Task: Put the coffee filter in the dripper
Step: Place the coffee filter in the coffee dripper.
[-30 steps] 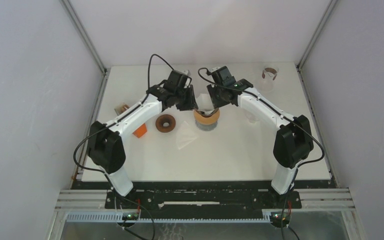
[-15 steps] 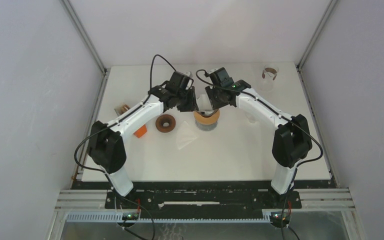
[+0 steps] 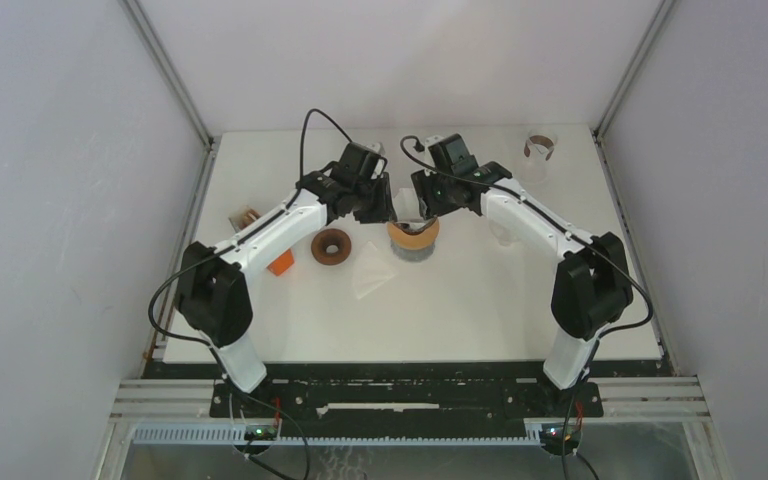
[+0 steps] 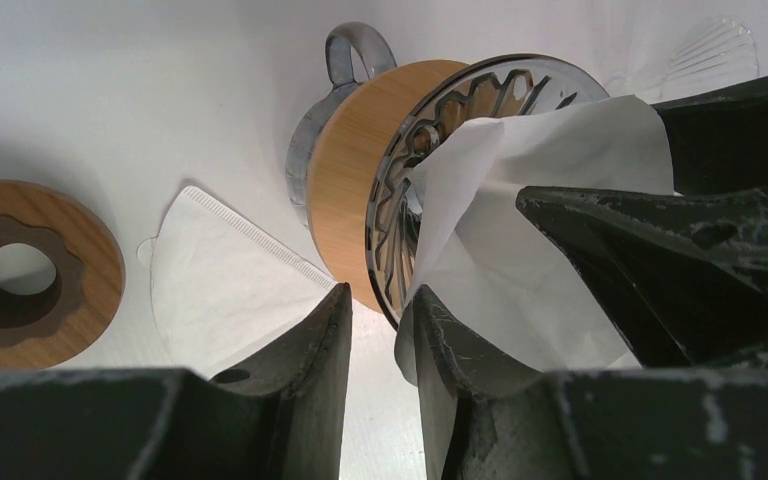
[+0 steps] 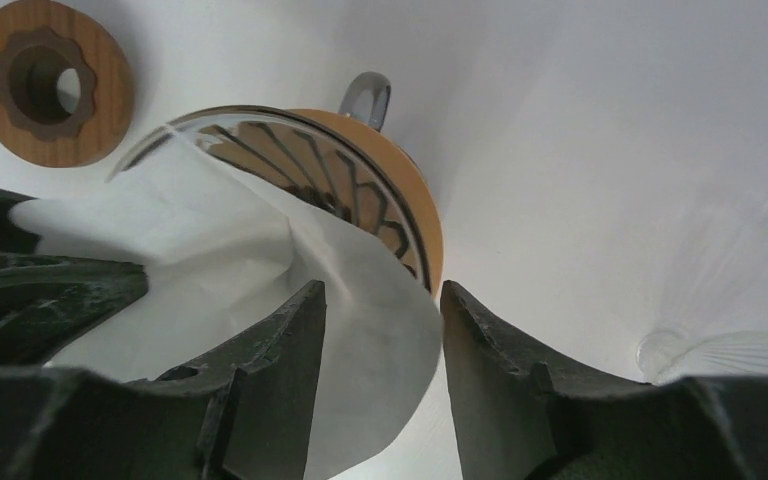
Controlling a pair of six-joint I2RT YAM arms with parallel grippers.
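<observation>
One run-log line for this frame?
coffee filter: partly in dripper | left hand: at dripper rim, grip unclear | right hand: open, astride filter edge

Your left gripper (image 4: 375, 300) shows a narrow gap with the dripper (image 4: 345, 190) rim right at it; pinched or not, can't tell. White filter (image 4: 530, 240) sits crumpled in the ribbed cone, right gripper's fingers (image 4: 680, 260) against it. Spare filter (image 4: 225, 290) lies flat on the table (image 4: 160, 100), wooden ring (image 4: 80, 260) just beside it.
</observation>
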